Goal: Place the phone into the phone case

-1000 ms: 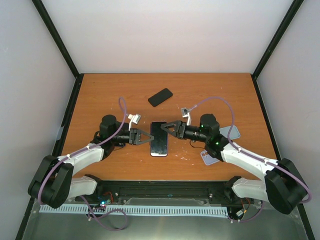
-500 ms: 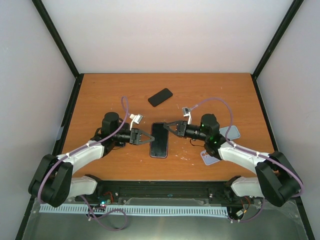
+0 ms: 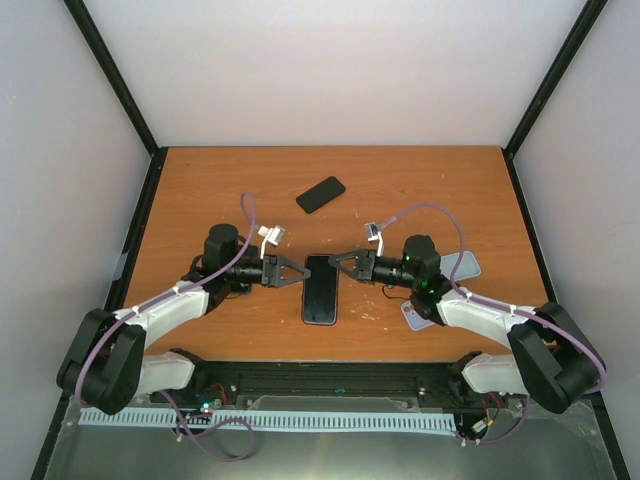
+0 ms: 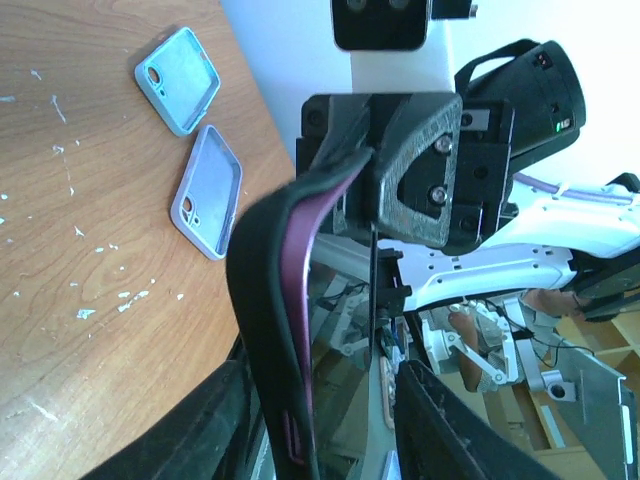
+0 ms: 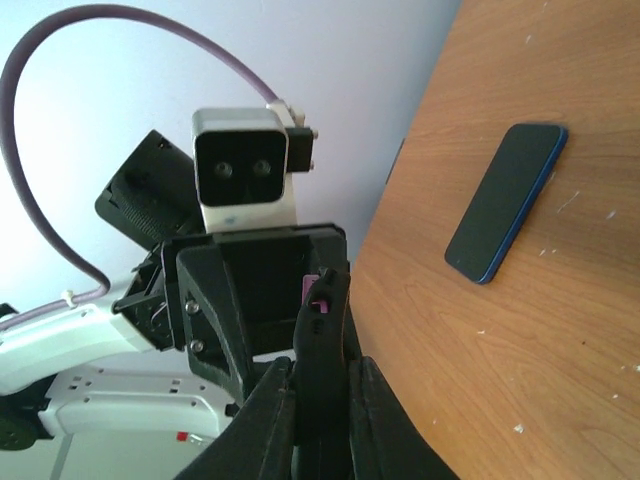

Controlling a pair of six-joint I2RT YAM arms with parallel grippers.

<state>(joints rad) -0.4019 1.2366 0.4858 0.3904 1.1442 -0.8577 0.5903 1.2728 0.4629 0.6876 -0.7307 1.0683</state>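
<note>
We are holding the phone case (image 3: 320,295) between our two tools, just toward 6 o'clock of the tabletop's (image 3: 220,190) middle. The left tool (image 3: 298,272) is meeting its long edge from 9 o'clock. The right tool (image 3: 336,262) is meeting the opposite edge from 3 o'clock. Both are sitting near the case's 12 o'clock end.

In the right wrist view our fingers (image 5: 278,430) are pinching narrowly on a thin black rim, with a purple-pink strip showing beside it. In the left wrist view the case is sitting between the left fingers (image 4: 205,440), which are opening around it. Its black rim is bowing outward and baring a purple lining next to a glossy dark face. We are not able to tell whether a phone is seated behind that face.

The phone (image 3: 320,194), dark with a blue edge, is lying flat at 12 o'clock from the case, well apart from it and from both tools. A bluish spare case (image 3: 462,265) and a lavender spare case (image 3: 412,318) are lying open side up at 3 and 4 o'clock.
</note>
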